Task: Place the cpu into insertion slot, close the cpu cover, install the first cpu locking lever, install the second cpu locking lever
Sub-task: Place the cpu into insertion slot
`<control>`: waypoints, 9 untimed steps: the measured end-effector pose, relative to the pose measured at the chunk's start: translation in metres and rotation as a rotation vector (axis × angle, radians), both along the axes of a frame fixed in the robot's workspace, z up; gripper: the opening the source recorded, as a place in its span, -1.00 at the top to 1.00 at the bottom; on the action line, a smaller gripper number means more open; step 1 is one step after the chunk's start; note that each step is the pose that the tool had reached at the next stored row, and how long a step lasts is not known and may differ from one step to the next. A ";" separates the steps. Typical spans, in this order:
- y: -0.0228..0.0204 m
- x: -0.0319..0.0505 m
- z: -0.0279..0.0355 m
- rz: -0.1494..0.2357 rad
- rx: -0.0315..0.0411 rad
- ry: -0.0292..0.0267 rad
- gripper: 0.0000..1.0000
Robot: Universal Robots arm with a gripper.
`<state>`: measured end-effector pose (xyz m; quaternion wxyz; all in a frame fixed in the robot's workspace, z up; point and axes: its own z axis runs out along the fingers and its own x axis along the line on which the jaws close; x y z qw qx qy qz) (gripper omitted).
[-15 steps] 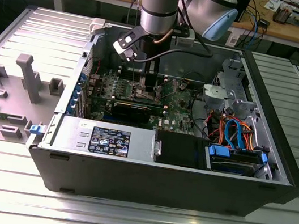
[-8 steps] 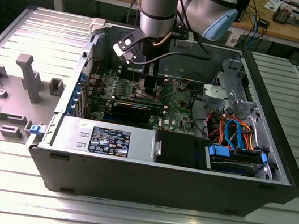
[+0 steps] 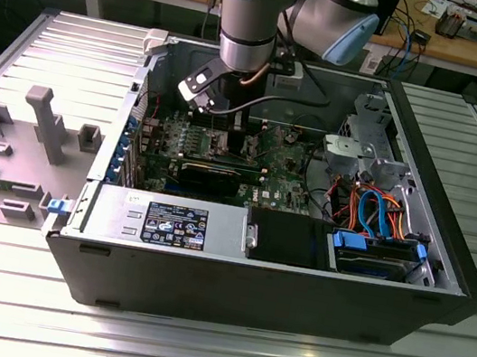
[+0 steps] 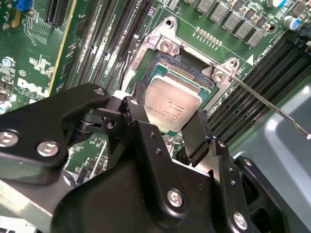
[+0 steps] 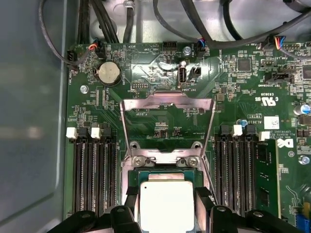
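Pincer (image 4: 168,112): closed to chip width on the cpu (image 4: 172,99), one finger at each opposite edge.
Cpu: held flat, directly over the insertion slot (image 4: 187,69); whether it is seated cannot be told.
Cpu cover (image 5: 167,100): hinged open, standing beyond the slot.
Setting: arm (image 3: 247,15) reaches into an open computer case (image 3: 247,290) on the bench (image 3: 192,345).

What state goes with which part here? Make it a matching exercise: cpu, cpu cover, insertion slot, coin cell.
Things:
1. cpu
2. cpu cover
3. insertion slot
4. coin cell

States:
A. swung open, frame raised off the socket
B. gripped by the end effector
C. dark, partly exposed beside the chip's edge
D. round silver disc in a holder

Pairs: 1-B, 2-A, 3-C, 4-D
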<state>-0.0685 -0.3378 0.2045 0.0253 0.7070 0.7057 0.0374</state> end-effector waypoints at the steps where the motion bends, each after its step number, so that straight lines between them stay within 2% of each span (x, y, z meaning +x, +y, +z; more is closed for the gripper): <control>1: 0.0000 0.0000 -0.0009 -0.001 0.0000 0.0000 -0.08; 9: 0.0001 -0.0017 -0.0053 -0.004 0.0001 0.0000 -0.08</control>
